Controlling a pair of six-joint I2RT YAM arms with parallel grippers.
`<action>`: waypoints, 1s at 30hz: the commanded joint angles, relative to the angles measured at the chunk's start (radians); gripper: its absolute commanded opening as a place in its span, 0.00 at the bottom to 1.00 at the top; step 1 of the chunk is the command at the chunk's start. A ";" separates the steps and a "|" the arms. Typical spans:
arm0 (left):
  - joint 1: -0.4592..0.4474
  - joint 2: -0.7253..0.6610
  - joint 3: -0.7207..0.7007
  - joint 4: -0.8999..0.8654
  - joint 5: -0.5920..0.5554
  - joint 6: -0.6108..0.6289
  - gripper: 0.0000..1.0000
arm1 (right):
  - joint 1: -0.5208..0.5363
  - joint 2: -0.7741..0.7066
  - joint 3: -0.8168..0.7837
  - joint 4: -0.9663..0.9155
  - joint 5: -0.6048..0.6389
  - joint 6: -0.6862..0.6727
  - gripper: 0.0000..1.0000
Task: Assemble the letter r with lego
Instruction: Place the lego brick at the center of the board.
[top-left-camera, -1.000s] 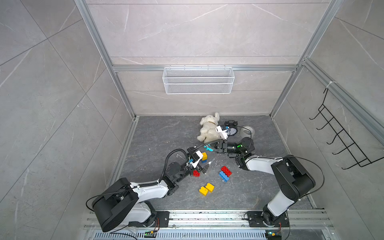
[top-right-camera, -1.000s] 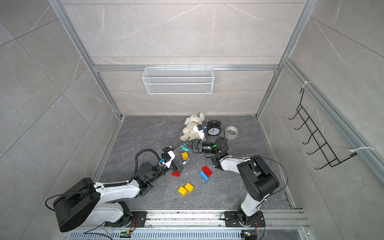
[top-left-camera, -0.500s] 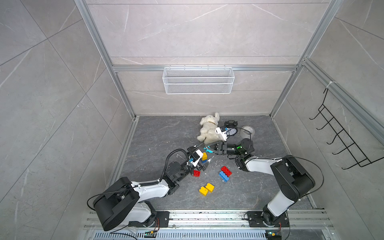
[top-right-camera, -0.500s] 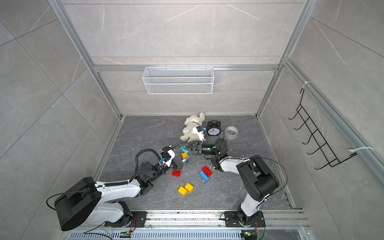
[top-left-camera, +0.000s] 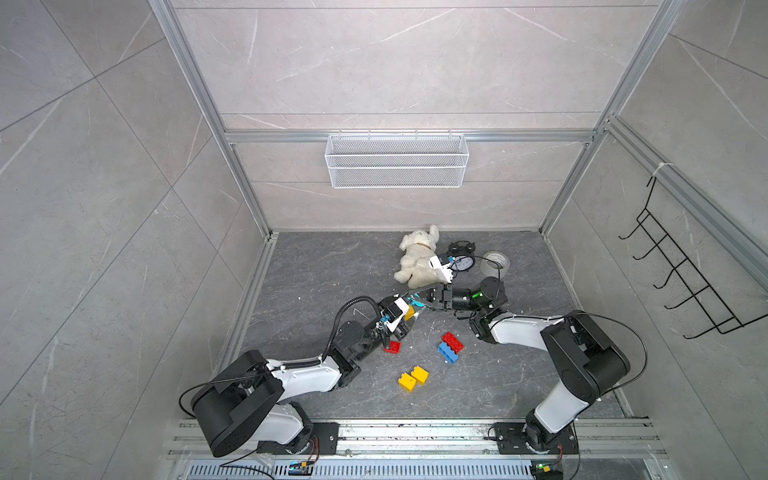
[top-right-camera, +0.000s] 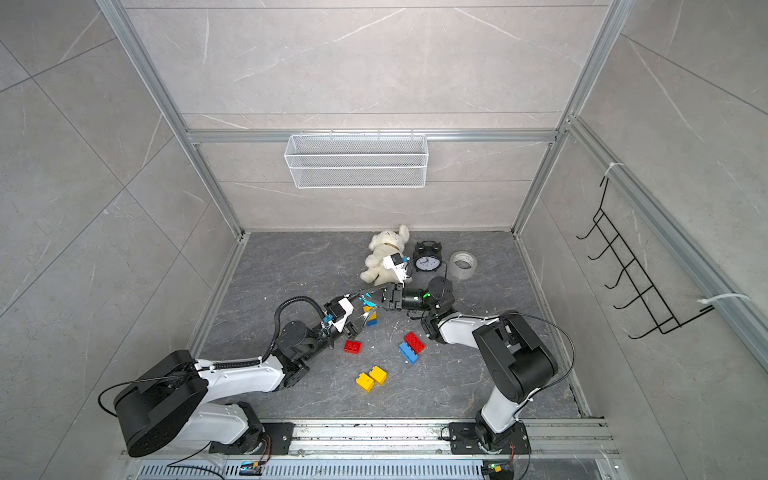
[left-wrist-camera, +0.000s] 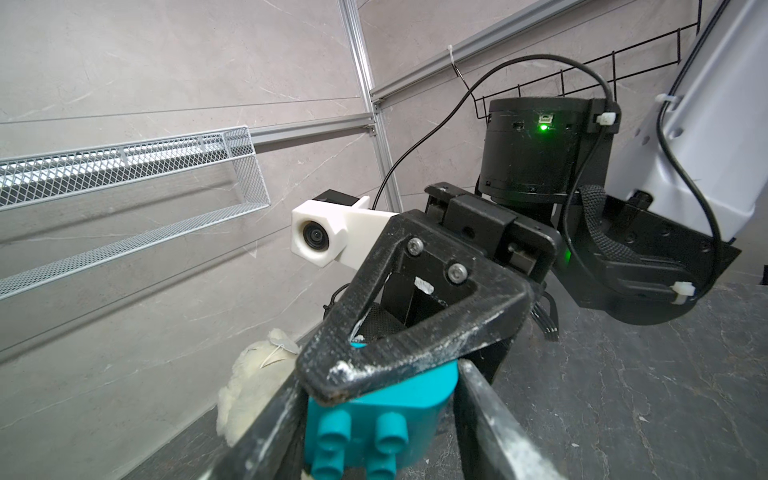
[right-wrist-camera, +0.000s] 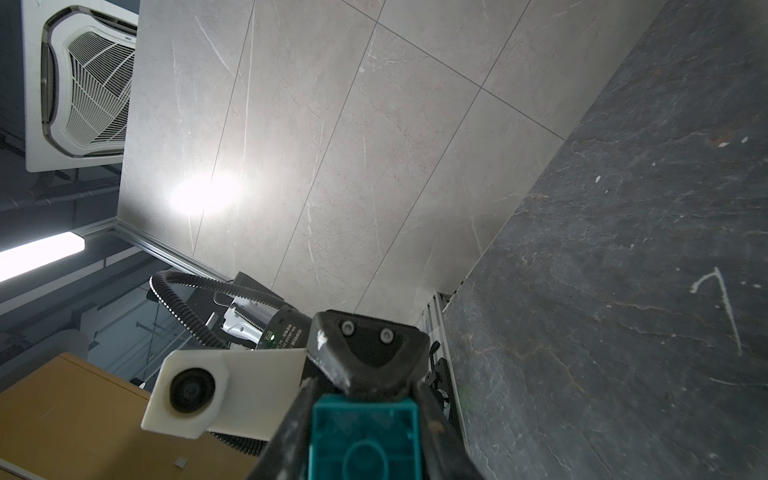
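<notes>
The teal brick (left-wrist-camera: 374, 415) hangs above the floor (top-left-camera: 332, 270), clear of the loose bricks (top-left-camera: 451, 347). The right gripper (right-wrist-camera: 363, 388) and the left gripper (left-wrist-camera: 380, 374) are both clamped on it, which suggests a mid-air handover. Next, one gripper must release without tilting the brick while the other holds.

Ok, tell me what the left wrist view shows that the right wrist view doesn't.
Only the left wrist view: the studded face of the teal brick, the plush toy and the wire basket on the wall.
Only the right wrist view: the brick's hollow underside, the ceiling air conditioner, a strip light and a brown box.
Both: that brick, gripped at once by the left fingers and the right fingers, above the dark tabletop.
</notes>
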 joint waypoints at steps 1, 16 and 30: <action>-0.009 0.006 0.036 0.077 0.042 -0.005 0.55 | 0.014 -0.017 0.007 0.007 -0.003 -0.019 0.27; -0.009 -0.035 0.039 -0.006 0.057 0.002 0.38 | 0.024 -0.027 0.018 -0.009 -0.006 -0.032 0.47; -0.008 -0.231 -0.010 -0.252 -0.013 -0.005 0.31 | -0.030 -0.161 0.047 -0.400 -0.006 -0.262 0.54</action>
